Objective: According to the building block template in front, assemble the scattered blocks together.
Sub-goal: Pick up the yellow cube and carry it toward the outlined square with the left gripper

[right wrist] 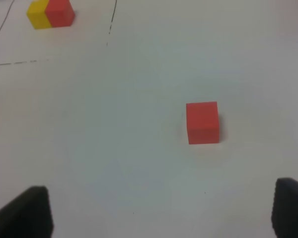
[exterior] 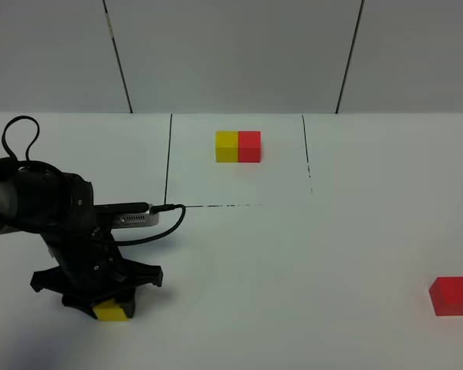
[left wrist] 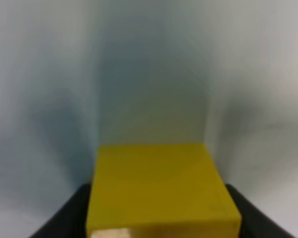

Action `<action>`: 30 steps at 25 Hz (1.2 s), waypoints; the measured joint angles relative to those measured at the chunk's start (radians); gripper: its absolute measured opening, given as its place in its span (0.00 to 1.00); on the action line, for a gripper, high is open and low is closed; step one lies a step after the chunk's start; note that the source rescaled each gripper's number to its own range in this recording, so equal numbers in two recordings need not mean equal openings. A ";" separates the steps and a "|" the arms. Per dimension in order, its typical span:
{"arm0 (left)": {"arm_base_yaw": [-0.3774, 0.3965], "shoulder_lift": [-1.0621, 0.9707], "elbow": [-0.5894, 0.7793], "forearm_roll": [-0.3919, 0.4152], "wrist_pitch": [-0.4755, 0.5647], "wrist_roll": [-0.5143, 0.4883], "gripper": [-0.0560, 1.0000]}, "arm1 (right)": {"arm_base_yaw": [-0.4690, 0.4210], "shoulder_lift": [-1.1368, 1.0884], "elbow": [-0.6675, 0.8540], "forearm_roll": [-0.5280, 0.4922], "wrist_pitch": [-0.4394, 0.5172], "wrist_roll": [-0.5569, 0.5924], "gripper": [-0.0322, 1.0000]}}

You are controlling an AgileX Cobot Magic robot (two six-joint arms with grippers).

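Note:
The building block template (exterior: 238,146), a yellow cube joined to a red cube, stands at the back inside a thin black-line square; it also shows in the right wrist view (right wrist: 50,13). The scattered yellow cube (exterior: 109,311) lies at the front left on the table. My left gripper (exterior: 106,302) is down over it. In the left wrist view the yellow cube (left wrist: 159,191) fills the space between the two black fingers (left wrist: 64,218), which press against its sides. The scattered red cube (exterior: 451,296) sits at the front right. My right gripper (right wrist: 161,213) is open and empty, short of the red cube (right wrist: 202,122).
The black outline (exterior: 168,158) marks the template's square on the white table (exterior: 293,254). A black cable (exterior: 158,227) loops from the left arm. A grey panelled wall stands behind the table. The right arm does not show in the high view.

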 joint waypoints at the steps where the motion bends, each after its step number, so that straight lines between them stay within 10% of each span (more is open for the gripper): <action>1: 0.000 0.000 0.000 -0.004 0.005 0.000 0.05 | 0.000 0.000 0.000 0.000 0.000 0.000 0.77; 7: 0.000 -0.029 -0.023 0.007 0.060 0.050 0.05 | 0.000 0.000 0.000 0.000 0.000 0.000 0.77; 16: -0.025 -0.065 -0.315 0.013 0.272 0.457 0.05 | 0.000 0.000 0.000 0.000 0.000 0.000 0.77; 30: -0.242 0.114 -0.719 0.017 0.442 0.843 0.05 | 0.000 0.000 0.000 0.000 0.000 0.000 0.77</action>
